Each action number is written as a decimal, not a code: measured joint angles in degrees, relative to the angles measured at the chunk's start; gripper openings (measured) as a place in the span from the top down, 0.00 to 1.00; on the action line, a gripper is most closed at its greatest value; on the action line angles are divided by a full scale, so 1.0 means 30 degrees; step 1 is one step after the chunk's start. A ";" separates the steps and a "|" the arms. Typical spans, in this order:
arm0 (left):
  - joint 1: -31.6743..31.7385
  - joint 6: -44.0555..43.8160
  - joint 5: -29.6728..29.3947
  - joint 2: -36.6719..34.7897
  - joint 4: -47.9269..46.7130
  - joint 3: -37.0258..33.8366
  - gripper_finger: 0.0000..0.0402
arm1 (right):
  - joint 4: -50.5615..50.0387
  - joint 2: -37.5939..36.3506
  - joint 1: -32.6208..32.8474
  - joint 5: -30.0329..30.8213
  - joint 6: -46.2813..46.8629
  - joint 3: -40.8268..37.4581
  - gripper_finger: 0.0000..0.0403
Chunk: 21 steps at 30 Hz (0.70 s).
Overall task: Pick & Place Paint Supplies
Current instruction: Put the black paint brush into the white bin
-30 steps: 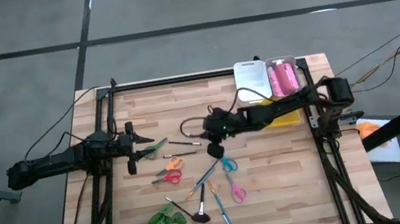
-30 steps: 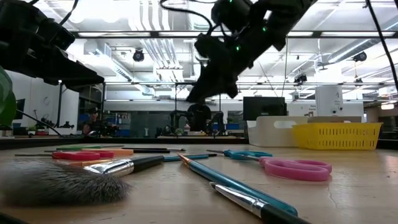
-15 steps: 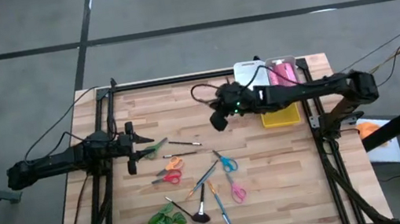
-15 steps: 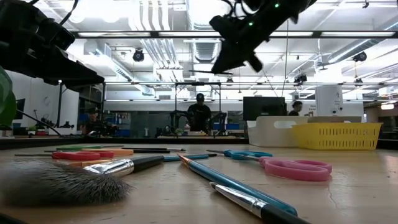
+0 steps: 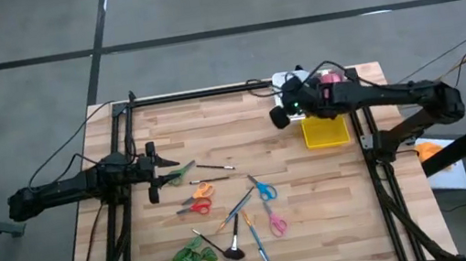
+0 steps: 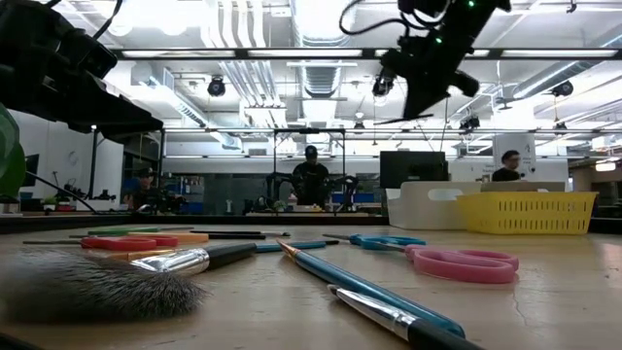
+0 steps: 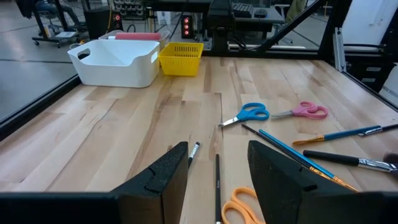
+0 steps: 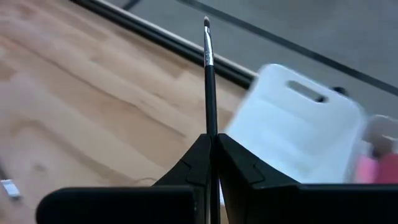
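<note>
The right gripper (image 5: 279, 116) is pinching a thin brush (image 8: 208, 81) near the white bin (image 5: 294, 91) at the table's far edge. Pink tubes (image 5: 332, 88) seem binned already; scissors (image 5: 265, 189) are waiting mid-table. The left gripper (image 5: 152, 171) is idling, released.

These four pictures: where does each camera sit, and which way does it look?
High: overhead, straight down on table, both arms.
Low: table height, across brushes to the room; right hand overhead.
Left wrist: past the open left hand toward the white bin.
Right wrist: past the right hand shut on a thin brush; white bin shared.
</note>
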 joint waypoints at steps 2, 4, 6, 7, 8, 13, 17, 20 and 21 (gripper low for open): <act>-0.0001 0.0000 -0.0006 0.0001 0.0004 -0.0005 0.58 | -0.0100 -0.0415 -0.0682 -0.0268 -0.0247 -0.0440 0.96; 0.0006 0.0000 -0.0006 0.0001 0.0000 0.0001 0.58 | -0.0022 -0.0814 -0.1415 -0.0665 -0.0415 -0.0945 0.96; 0.0006 0.0000 -0.0006 0.0001 0.0007 -0.0006 0.58 | 0.0405 -0.1120 -0.2219 -0.1085 -0.0429 -0.1600 0.96; 0.0001 0.0000 0.0001 0.0001 0.0000 -0.0003 0.58 | 0.0549 -0.1209 -0.2599 -0.1336 -0.0381 -0.1948 0.96; 0.0005 0.0000 -0.0003 0.0001 0.0005 -0.0001 0.58 | 0.0795 -0.1266 -0.2972 -0.1617 -0.0310 -0.2312 0.96; -0.0001 0.0000 0.0000 0.0001 0.0006 -0.0005 0.58 | 0.2284 -0.1235 -0.4455 -0.2115 -0.0188 -0.3857 0.96; 0.0003 0.0000 -0.0006 0.0001 0.0003 -0.0001 0.58 | 0.4028 -0.0977 -0.5440 -0.2324 0.0762 -0.5042 0.96; -0.0001 0.0000 -0.0001 -0.0001 0.0005 -0.0001 0.58 | 0.4942 -0.0844 -0.6100 -0.2746 0.1448 -0.5812 0.96; 0.0006 0.0000 -0.0006 0.0000 0.0001 -0.0006 0.58 | 0.4987 -0.0726 -0.6240 -0.2802 0.1738 -0.5920 0.96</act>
